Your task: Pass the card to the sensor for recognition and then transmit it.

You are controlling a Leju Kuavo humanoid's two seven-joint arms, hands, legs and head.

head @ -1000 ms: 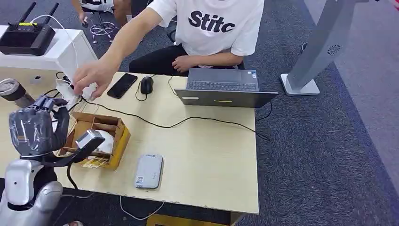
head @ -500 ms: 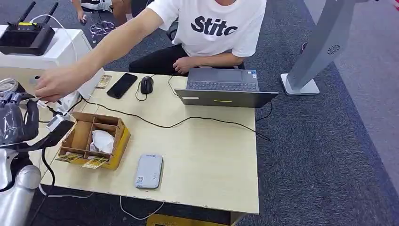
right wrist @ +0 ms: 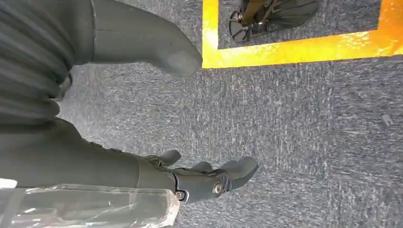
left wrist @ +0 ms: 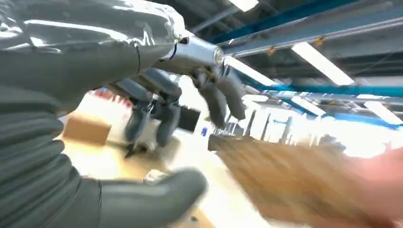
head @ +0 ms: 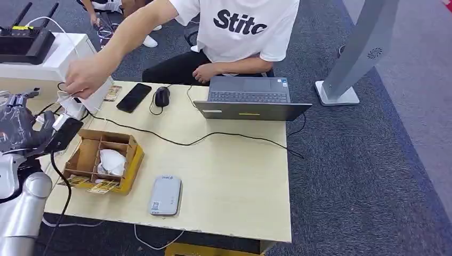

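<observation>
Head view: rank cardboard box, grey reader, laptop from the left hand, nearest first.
From the left hand:
1. Cardboard box, just beside it on the desk's left.
2. Grey reader, near the front edge, middle.
3. Laptop, far side, by the person.

The left hand [head: 20,129] is cut by the head view's edge at 9 o'clock. In the left wrist view a brown, flat shape [left wrist: 294,183] is smeared by motion blur; whether it is the card cannot be told. A pinkish blur [left wrist: 385,175] at 3 o'clock is cut by the frame. The person's hand [head: 84,76] hides whatever is held at the white box. The small card [head: 112,93] at 10 o'clock of the phone [head: 133,97] is too small to be read.
</observation>
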